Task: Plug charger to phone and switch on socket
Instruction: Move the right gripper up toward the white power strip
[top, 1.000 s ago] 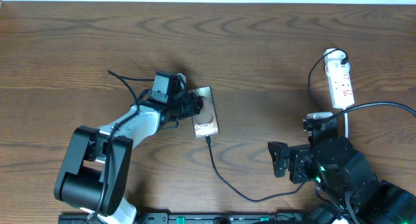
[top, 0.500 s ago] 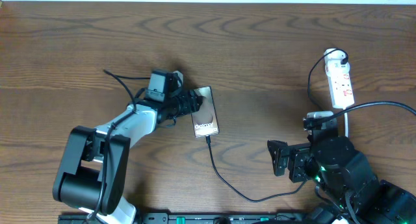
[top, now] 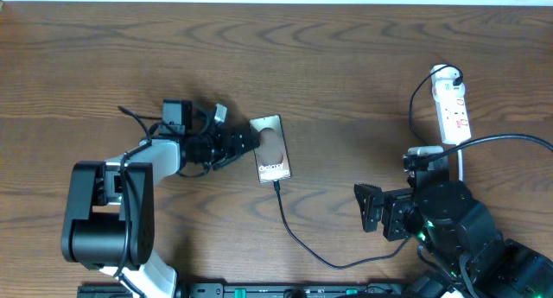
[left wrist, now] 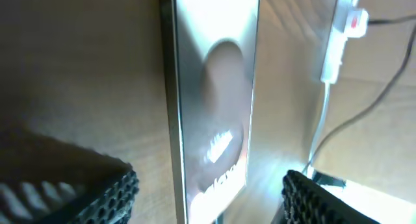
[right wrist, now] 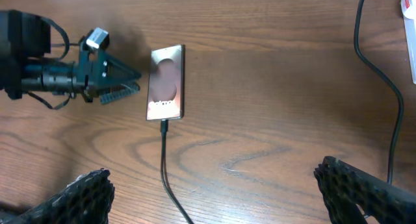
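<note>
The phone (top: 271, 148) lies flat near the table's middle, "Galaxy" lettering up; it also shows in the left wrist view (left wrist: 214, 107) and the right wrist view (right wrist: 168, 82). The charger cable (top: 298, 242) has its plug tip in the phone's near end and curves right toward my right arm; it also shows in the right wrist view (right wrist: 164, 165). The white socket strip (top: 453, 108) lies at the far right. My left gripper (top: 244, 142) is open and empty, just left of the phone. My right gripper (top: 365, 210) is open and empty, right of the cable.
A black cord (top: 421, 89) loops from the socket's far end down its left side. Thicker black arm cables (top: 143, 121) trail near the left arm. The right arm's wrist and forearm fill the lower right corner.
My left gripper has turned and opened wider beside the phone. The phone, cable and right arm have not moved.
</note>
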